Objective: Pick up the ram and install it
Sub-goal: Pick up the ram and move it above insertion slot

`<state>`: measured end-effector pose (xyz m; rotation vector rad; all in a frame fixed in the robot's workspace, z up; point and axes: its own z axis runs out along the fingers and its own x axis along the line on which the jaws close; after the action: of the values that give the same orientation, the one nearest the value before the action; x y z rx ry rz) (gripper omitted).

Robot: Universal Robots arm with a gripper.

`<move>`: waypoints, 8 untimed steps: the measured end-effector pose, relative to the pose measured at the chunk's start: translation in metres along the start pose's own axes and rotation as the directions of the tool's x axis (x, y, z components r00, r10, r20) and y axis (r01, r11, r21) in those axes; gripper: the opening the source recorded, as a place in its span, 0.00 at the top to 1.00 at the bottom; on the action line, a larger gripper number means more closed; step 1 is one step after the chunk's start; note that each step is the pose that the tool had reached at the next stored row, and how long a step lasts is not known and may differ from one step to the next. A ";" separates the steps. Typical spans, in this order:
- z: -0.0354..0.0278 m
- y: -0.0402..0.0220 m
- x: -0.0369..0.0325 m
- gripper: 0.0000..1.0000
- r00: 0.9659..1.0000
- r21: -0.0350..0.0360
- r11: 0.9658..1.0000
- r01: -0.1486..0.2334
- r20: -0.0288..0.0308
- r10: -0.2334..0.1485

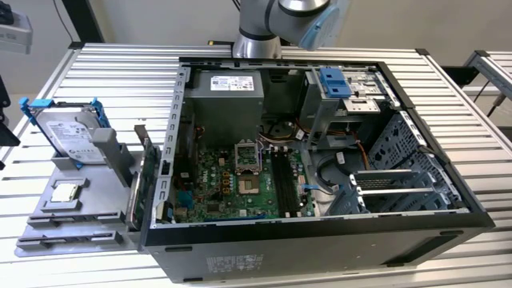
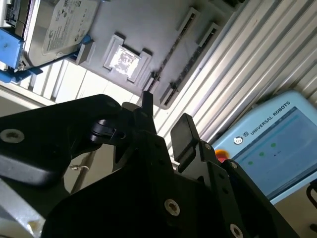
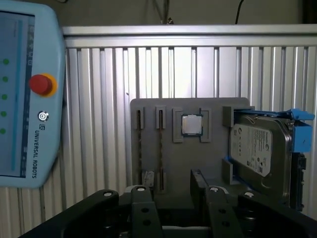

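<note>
In the first wrist view the ram (image 3: 160, 148) shows as a thin dark strip standing on edge in a long slot of the grey tray (image 3: 148, 111). The slot beside it holds a similar strip. In the second wrist view the same slots (image 2: 173, 69) run past a fingertip. My gripper (image 3: 171, 196) hangs above the tray's near end, open, with nothing between its black fingers (image 3: 141, 198). In the second wrist view the gripper (image 2: 166, 121) is also spread apart. In the exterior view the tray (image 1: 96, 180) lies to the left of the open computer case (image 1: 320, 150).
On the tray sit a silver hard drive in a blue bracket (image 3: 257, 153) and a small square processor (image 3: 190, 124). A light-blue teach pendant (image 3: 25, 99) lies on the ribbed table beyond the slots. The motherboard (image 1: 248, 180) lies inside the case. A thin upright panel (image 1: 141, 180) stands between tray and case.
</note>
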<state>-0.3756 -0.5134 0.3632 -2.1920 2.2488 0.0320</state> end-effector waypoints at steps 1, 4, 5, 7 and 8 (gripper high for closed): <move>0.0000 0.0000 0.0000 0.00 1.000 0.000 1.000 0.004 0.000 -0.004; 0.0005 -0.0001 0.0002 0.00 1.000 0.000 1.000 0.004 0.000 -0.004; 0.0008 -0.0001 0.0002 0.00 1.000 0.000 1.000 0.004 0.000 -0.004; 0.0012 0.0000 0.0002 0.00 1.000 0.000 1.000 0.004 0.000 -0.004; 0.0015 -0.0001 0.0003 0.00 1.000 0.000 1.000 0.004 0.000 -0.004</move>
<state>-0.3756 -0.5137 0.3617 -2.1961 2.2448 0.0321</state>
